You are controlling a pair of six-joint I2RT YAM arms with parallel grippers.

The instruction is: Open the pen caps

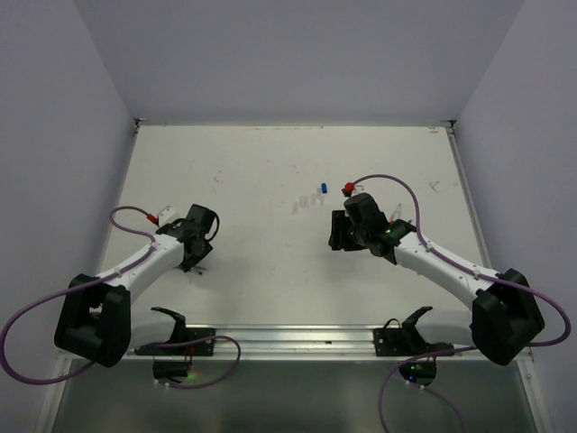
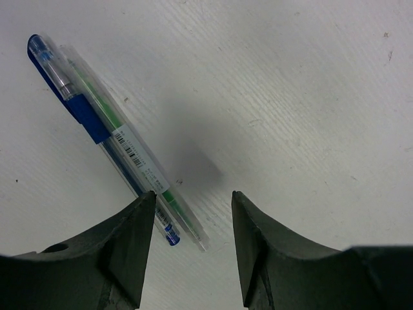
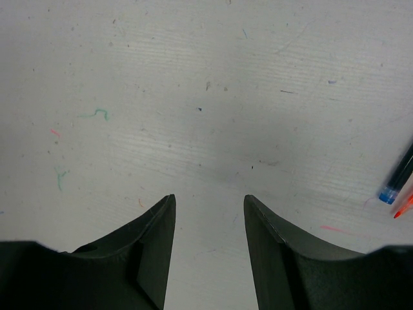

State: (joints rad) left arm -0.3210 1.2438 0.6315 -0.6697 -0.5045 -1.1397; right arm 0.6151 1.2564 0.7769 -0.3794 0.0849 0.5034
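Observation:
In the top view a blue pen cap and two pale caps lie loose mid-table. My right gripper hangs just below them, open and empty over bare table. A blue pen end and a red one show at that view's right edge. My left gripper is open. Its left fingertip overlaps the near end of two pens lying side by side: a blue pen with a blue clip and a clear green-ink pen.
The white table carries faint ink marks and is walled on three sides. A metal rail with black mounts runs along the near edge. Purple cables loop from both arms.

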